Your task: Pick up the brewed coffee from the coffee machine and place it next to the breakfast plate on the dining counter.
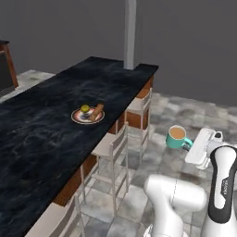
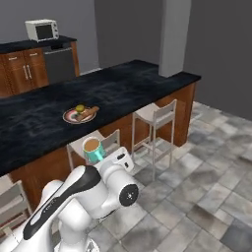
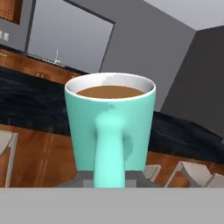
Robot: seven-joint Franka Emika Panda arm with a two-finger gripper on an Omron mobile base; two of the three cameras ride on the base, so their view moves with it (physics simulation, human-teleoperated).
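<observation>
**Mug in carry, short of the desk: transfer to be finished level and slow**

Left base view: I find the brewed coffee [image 1: 177, 137] held upright in the air over the floor, on the near side of the stools, well apart from the dining counter [image 1: 41, 134] that serves as my desk. The end effector [image 1: 190, 143] is clenched on its handle side. The breakfast plate [image 1: 87, 115] sits near the desk's right edge, with bare stone all round it. I judge the carry under way and the placing not yet done.

Right base view: the mug [image 2: 92, 148] hangs above the level of the desk top, seen against its wood base, above a stool [image 2: 93, 142]. I would therefore keep it raised while moving it in over the edge, or the base may strike the stone.

Hand view: the handle [image 3: 109, 153] faces me and the liquid stands close below the rim, level. Any tilt or jerk risks a spill. I would keep the hand's attitude fixed, approach beside the plate on bare stone, lower until the base seats, then release.
</observation>
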